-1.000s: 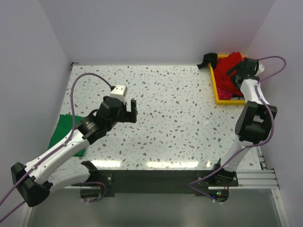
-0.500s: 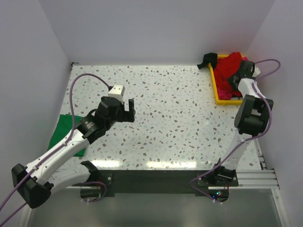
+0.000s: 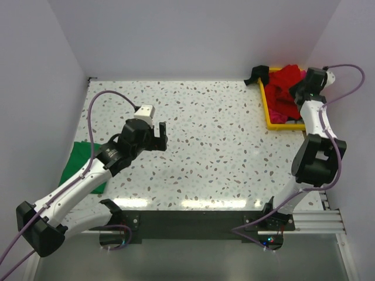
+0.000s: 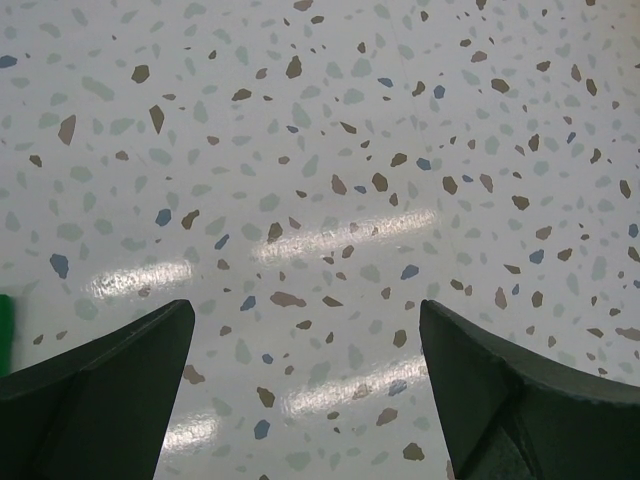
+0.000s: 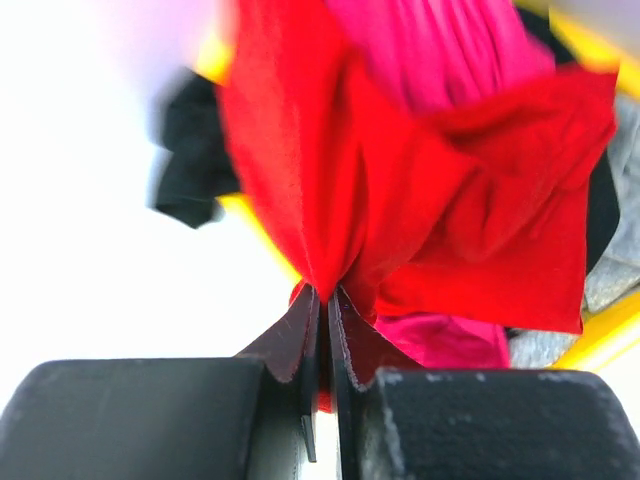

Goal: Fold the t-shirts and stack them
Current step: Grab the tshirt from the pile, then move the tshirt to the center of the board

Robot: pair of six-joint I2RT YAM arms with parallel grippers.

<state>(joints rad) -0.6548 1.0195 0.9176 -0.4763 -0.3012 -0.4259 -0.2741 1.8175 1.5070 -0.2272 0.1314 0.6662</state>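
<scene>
On the far left, the green t-shirt (image 3: 73,163) lies flat at the edge of the table (image 3: 222,134), partly under the left arm. I cannot tell if it is folded. Next comes the left gripper (image 4: 305,320). Its two fingers stand wide apart and hold nothing, and it hangs over a bare, speckled part of the table, near the green shirt but not touching it. On the far right is the yellow tray (image 3: 264,104), with the red t-shirt (image 5: 300,150) piled on top of the pink t-shirt (image 5: 440,50). The right gripper (image 5: 322,295) is pinched tight on a bunched fold of the red shirt (the cloth fans out from between the fingers). So I think the step now is taking the red shirt out of the tray. The next move, I think, needs a lift high enough for the whole shirt to clear the tray wall without dragging the pink one along. Then it needs a carry to the open middle of the table, where the free left gripper could help spread it flat for folding. I see no brand, label or writing that can be read on the shirts, the tray or the arms.
</scene>
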